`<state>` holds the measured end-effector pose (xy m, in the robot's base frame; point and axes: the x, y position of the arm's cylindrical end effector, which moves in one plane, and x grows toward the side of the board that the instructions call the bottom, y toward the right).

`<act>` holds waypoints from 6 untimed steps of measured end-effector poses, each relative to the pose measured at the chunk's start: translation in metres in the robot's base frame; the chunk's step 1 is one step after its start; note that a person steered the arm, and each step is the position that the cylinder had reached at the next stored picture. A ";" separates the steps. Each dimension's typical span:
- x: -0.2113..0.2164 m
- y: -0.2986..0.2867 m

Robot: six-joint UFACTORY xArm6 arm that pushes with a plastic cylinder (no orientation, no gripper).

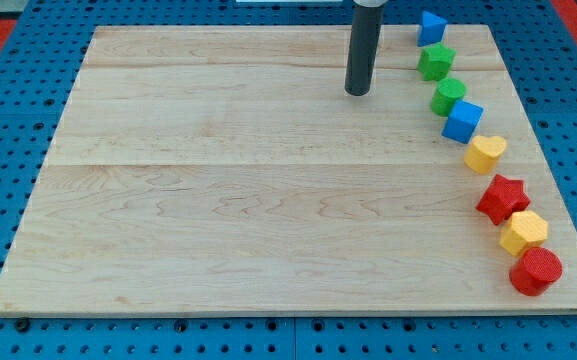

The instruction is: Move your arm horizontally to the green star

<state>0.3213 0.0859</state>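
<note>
Rod work only: no fingers are showing, just my tip [357, 93] hovering well left of the green star [435, 62] sitting near the desk's [218, 200] top right edge. Light, rigid, probably sliding easily; I'm judging its left-facing side best for contact.

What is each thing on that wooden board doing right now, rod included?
My tip: on the board, left of the green star, not touching it.
Blue block: resting at the top.
Green star: resting, untouched.
Green block: against the blue cube.
Blue cube: resting.
Yellow heart: resting.
Red star: resting.
Yellow block: resting.
Red cylinder: upright.
</note>
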 end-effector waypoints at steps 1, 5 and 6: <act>0.000 0.000; -0.045 -0.055; -0.060 -0.056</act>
